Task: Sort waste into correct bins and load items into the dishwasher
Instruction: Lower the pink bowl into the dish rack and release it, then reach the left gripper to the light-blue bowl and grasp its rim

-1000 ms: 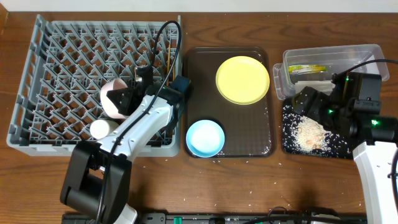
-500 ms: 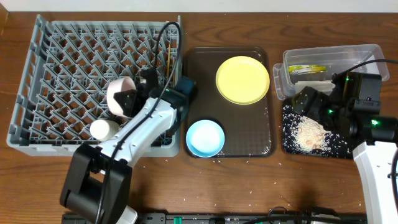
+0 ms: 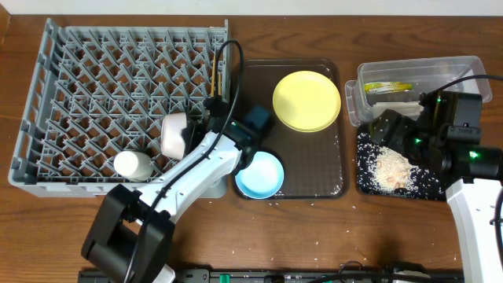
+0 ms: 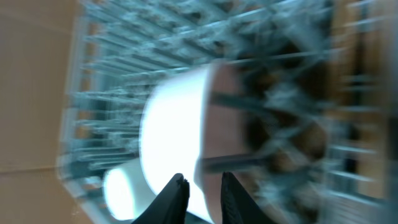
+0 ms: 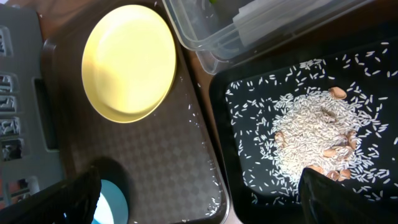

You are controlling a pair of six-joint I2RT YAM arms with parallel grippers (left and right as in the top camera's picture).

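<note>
**White bowl held on edge in the rack's front right part**

Your white bowl [image 3: 174,135] is plain white outside with a faintly pinkish inside. It sits in the grey rack [image 3: 47,94], which fills the table's left side, in the part of the rack nearest the front edge and the brown tray [image 3: 314,157]. The small white cup [image 3: 131,164] lies just beside the bowl, toward the table's front left corner.

Your left arm [image 3: 200,161] reaches from the front edge diagonally toward the back. The left gripper [image 4: 203,179] is pinching the bowl's rim, one finger on the white outside and one on the inside. The wrist view is badly blurred.

The bowl is tipped up on its edge, and its long axis runs from the table's back edge to its front edge. From above you cannot tell which way its mouth faces.

Your right gripper [image 5: 199,186] hangs with its fingers spread wide at the right side of the table, above the black tray [image 3: 428,189] of rice.
</note>
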